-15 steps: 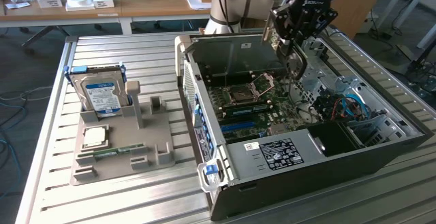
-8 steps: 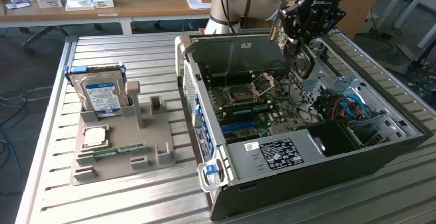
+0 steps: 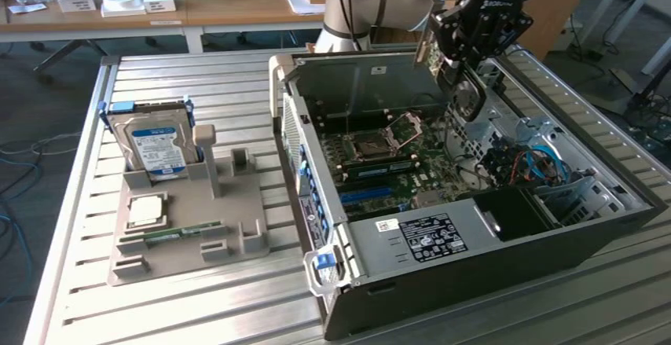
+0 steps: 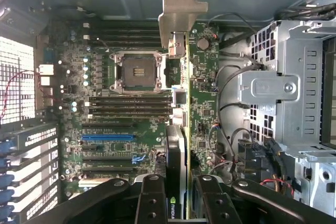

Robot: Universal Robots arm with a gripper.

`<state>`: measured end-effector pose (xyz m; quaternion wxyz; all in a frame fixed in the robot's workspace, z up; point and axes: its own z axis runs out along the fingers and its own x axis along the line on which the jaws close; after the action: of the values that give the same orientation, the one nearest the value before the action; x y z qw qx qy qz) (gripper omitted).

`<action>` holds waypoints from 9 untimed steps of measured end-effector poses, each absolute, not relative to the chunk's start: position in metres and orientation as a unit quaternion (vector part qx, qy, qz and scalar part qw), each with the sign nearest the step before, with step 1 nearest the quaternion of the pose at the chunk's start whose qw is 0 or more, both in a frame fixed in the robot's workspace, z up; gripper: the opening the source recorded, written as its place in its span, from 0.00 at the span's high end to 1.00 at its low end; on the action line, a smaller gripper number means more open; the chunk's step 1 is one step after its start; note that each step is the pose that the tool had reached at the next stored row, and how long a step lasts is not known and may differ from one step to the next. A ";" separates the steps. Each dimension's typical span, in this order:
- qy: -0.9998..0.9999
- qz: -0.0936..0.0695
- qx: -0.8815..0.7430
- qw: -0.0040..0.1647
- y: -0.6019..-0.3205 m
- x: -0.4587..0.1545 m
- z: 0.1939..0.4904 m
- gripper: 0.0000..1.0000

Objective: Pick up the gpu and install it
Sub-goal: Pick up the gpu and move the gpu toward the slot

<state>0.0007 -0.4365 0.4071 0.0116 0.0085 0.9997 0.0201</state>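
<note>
My gripper (image 3: 461,60) hangs over the far side of the open computer case (image 3: 314,227), shut on the gpu (image 3: 466,97). In the wrist view the gpu (image 4: 177,150) is seen edge-on between the two black fingers (image 4: 152,198), its green board edge and dark shroud pointing down at the motherboard (image 4: 205,108). Its pale metal bracket (image 4: 178,9) sits at the end nearest the case's far wall. The card is held above the board, apart from the slots. A blue expansion slot (image 4: 107,136) and black slots lie beside the card's line.
The empty CPU socket (image 4: 135,70) and memory slots lie beside the card. A metal drive cage (image 4: 283,87) and loose cables fill the case's other side. On the slatted table, a grey fixture (image 3: 241,203) holds a hard drive (image 3: 155,144), a CPU (image 3: 144,210) and a RAM stick (image 3: 184,231).
</note>
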 end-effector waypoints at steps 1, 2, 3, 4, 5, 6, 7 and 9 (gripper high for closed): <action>1.000 0.020 0.009 0.012 -0.437 0.002 0.407 0.73; 1.000 0.020 0.009 0.012 -0.437 0.004 0.407 0.73; 1.000 0.020 0.009 0.012 -0.437 0.006 0.407 0.73; 1.000 0.020 0.009 0.012 -0.436 0.008 0.407 0.73; 1.000 0.020 0.009 0.012 -0.436 0.009 0.407 0.73; 1.000 0.020 0.009 0.012 -0.436 0.010 0.407 0.73; 1.000 0.020 0.009 0.012 -0.436 0.010 0.407 0.73; 1.000 0.020 0.009 0.012 -0.436 0.010 0.407 0.73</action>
<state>0.0096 -0.4365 0.4071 0.0116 0.0086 0.9997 0.0201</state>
